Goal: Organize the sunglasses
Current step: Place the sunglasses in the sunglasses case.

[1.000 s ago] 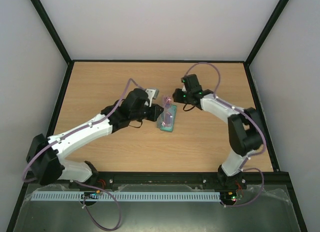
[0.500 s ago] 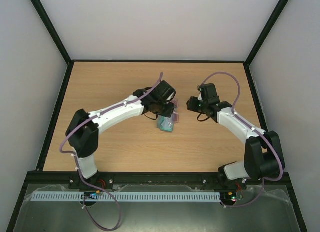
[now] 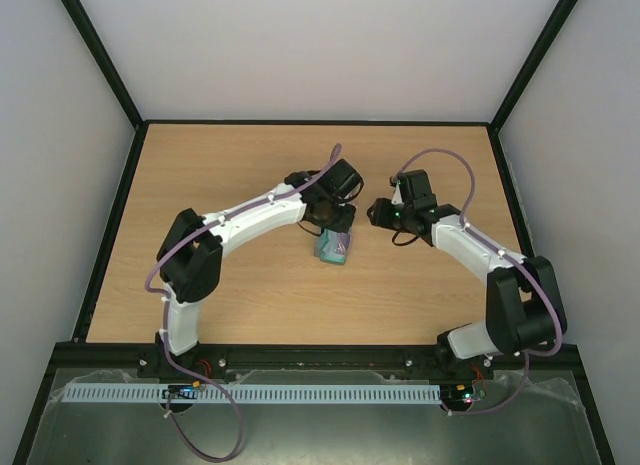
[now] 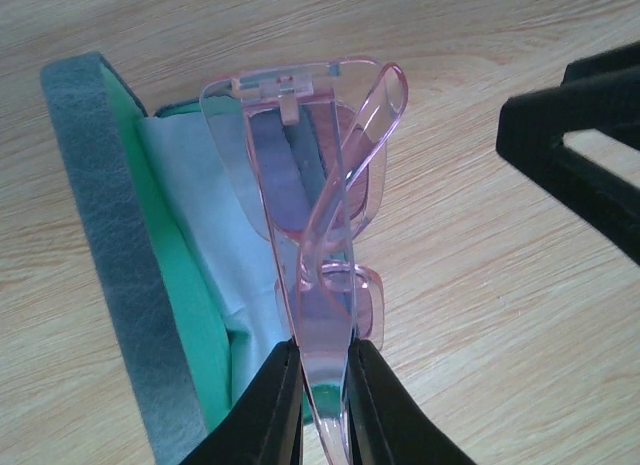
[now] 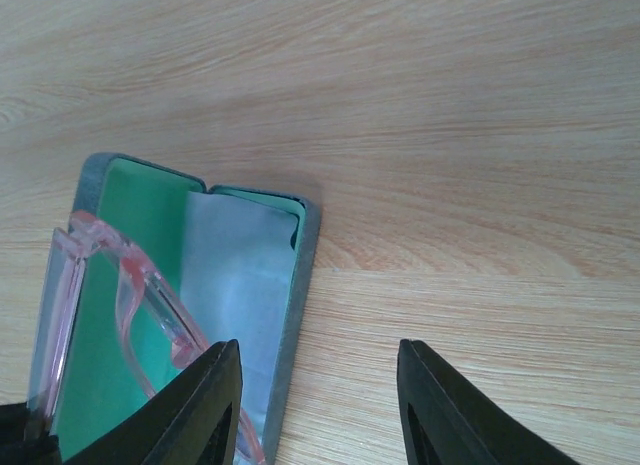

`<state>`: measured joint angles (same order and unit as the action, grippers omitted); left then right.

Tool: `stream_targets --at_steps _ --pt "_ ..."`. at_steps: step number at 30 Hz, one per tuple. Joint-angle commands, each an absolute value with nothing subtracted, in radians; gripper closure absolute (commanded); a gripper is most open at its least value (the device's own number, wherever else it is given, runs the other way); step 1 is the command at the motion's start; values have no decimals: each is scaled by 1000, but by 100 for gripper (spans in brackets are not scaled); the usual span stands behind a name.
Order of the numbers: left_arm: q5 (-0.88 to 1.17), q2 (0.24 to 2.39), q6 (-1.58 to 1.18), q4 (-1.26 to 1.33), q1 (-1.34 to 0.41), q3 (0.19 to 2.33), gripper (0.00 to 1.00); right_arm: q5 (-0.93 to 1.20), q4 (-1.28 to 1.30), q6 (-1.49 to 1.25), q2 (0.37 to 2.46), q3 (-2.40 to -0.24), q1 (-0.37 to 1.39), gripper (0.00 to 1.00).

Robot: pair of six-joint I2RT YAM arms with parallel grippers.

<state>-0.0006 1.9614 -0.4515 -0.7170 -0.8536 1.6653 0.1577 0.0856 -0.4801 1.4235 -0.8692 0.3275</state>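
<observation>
Left gripper (image 4: pixel 322 390) clamped on the sunglasses (image 4: pixel 318 200), which project ahead of its fingertips over the open case (image 4: pixel 105 245); right gripper (image 5: pixel 320 375) spread wide, holding nothing, case ahead-left of it.

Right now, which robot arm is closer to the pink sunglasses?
Left. The left gripper is shut on the sunglasses, holding them above the open case. The right gripper is open beside the case, not touching them.

The left gripper (image 4: pixel 322 385) has swung across, sunglasses (image 4: pixel 300 185) pinched between its fingers (image 4: pixel 268 410) above the open case (image 4: pixel 100 235); the right gripper (image 5: pixel 315 365) has drawn back, jaws apart.
</observation>
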Motion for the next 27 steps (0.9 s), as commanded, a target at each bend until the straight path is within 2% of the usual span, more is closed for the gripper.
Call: stream_targets --at_steps 1,27 --pt "9 2016 -426 -738 -853 1715 93 188 83 -480 1450 -848 329 56" --pt "-84 2132 -403 -788 -818 1750 91 208 58 -482 1494 -849 330 57"
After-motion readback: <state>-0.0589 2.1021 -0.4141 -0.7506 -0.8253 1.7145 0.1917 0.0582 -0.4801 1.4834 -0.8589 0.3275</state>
